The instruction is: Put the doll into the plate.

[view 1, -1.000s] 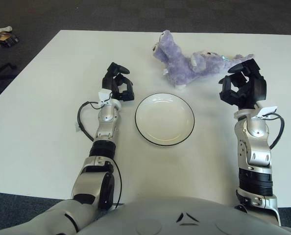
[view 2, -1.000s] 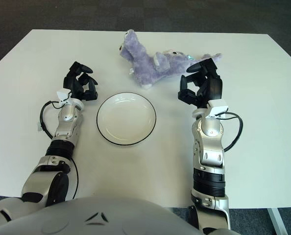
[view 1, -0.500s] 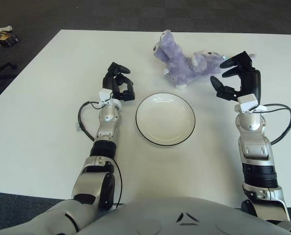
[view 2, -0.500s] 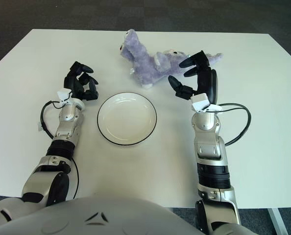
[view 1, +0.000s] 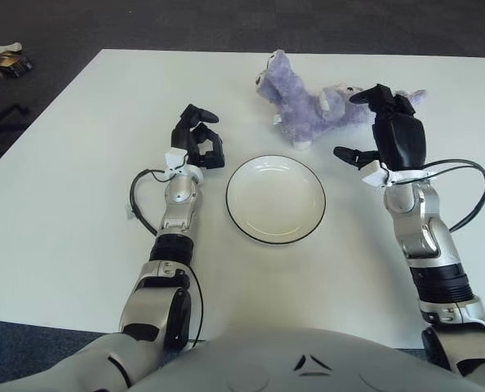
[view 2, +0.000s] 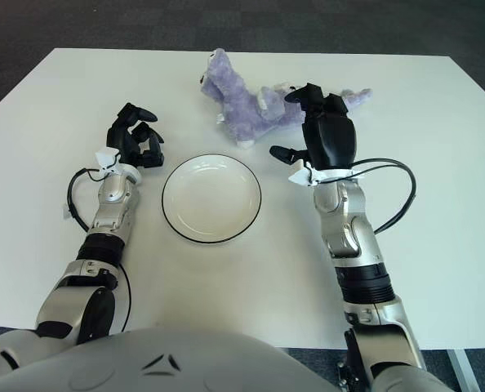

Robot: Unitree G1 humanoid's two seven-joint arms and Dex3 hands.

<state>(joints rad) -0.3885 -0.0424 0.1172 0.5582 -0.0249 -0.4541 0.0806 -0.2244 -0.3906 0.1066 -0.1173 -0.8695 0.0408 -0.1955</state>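
A purple plush doll (view 1: 306, 106) lies on its side at the far middle of the white table (view 1: 79, 212). A white plate (view 1: 275, 200) with a dark rim sits empty nearer me, in the middle. My right hand (view 1: 371, 126) is open at the doll's right end. Its fingers (view 1: 365, 96) spread over the doll's tail end and its thumb (view 1: 344, 153) points left, low over the table. It holds nothing. My left hand (view 1: 198, 139) shows just left of the plate with its fingers curled and nothing in them.
The table's far edge runs just behind the doll, with dark carpet beyond. Some small items (view 1: 4, 62) lie on the floor at the far left. A black cable (view 1: 135, 196) loops beside my left forearm.
My right hand has spread its fingers from a curled pose and moved forward and left, up to the doll's right end. The left hand, doll and plate have not moved.
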